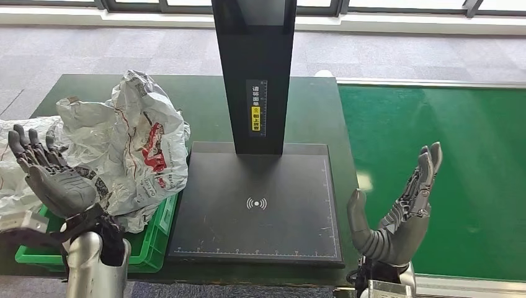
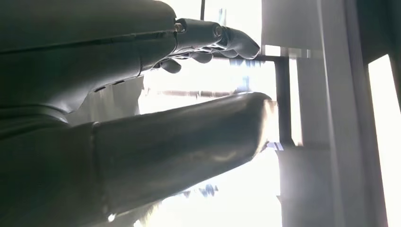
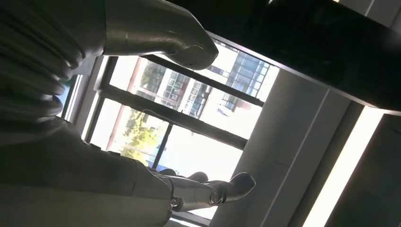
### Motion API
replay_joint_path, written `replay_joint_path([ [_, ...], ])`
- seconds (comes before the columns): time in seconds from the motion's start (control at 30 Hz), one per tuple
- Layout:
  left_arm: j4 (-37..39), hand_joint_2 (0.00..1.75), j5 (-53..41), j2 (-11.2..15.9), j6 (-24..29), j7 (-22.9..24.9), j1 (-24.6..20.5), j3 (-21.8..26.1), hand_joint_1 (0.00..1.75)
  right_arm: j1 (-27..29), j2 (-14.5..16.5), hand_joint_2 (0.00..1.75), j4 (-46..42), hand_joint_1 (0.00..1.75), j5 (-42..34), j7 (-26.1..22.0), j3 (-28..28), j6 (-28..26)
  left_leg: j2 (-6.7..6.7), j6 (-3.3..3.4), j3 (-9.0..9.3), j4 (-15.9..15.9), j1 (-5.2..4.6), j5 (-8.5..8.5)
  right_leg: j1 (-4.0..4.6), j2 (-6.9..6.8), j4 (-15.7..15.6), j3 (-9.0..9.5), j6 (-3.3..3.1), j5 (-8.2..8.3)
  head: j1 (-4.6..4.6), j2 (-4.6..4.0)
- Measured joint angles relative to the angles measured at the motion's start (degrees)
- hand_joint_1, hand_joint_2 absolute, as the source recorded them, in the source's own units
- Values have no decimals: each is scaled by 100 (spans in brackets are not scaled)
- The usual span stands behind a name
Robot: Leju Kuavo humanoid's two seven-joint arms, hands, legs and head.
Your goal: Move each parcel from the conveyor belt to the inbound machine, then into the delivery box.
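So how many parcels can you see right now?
At least 2: crumpled white parcels in the green box, left of the inbound machine. More may be hidden beneath them.

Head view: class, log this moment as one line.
left hand: open, raised | right hand: open, raised | parcels: in box | scanner: bare | belt: bare

The parcels are crumpled white-grey bags with red and black print, lying in a bright green delivery box (image 1: 154, 239) at the left edge of the dark green table (image 1: 205, 105). The inbound machine (image 1: 257, 205) is black, with a white wireless symbol and ruler marks on its plate and a yellow-and-white label on its post. The conveyor belt (image 1: 434, 161) is vivid green; both hands are dark grey.
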Motion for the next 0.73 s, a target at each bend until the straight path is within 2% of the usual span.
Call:
replay_joint_path([
  [0.03,-213,0,136,-31,-582,-1,148,-217,0,-4,-10,0,-1,0,-6,-5,0,4,-3,2,-1,0,-1,-2,-1,-3,-2,2,2,-1,0,0],
  [0.1,-488,87,-28,-39,-1495,-1,329,-621,0,-11,-23,0,-2,0,-21,-9,-1,32,-10,6,-1,0,-4,-5,-4,-11,-3,7,9,-6,1,0],
  [0.17,-661,175,-166,-31,-2165,-1,420,-913,0,-16,-26,0,-2,0,-32,-9,-5,80,-9,7,0,0,-5,-7,-6,-11,-3,9,13,-8,1,0],
  [0.3,-772,175,-324,-12,-3455,0,504,-1200,0,-14,-28,0,-1,0,2,-10,-91,217,-7,6,3,0,-5,-6,-4,-11,-2,8,13,-8,1,0],
  [0.37,-767,175,-508,5,-3758,0,528,-1339,0,-1,-28,0,1,0,36,-10,-144,267,-7,6,3,0,-4,-5,-3,-11,-2,8,12,-8,1,0],
  [0.47,-729,175,-803,73,-3787,0,536,-1640,0,45,-28,0,1,0,108,-9,-192,323,-7,5,3,0,-3,-5,-2,-9,-1,7,12,-8,1,0],
  [0.73,-648,175,-1087,214,-3288,0,534,-2210,0,91,-28,0,3,0,466,-5,-197,546,-7,5,2,0,-3,-5,-3,-9,-1,8,12,-8,1,0],
])
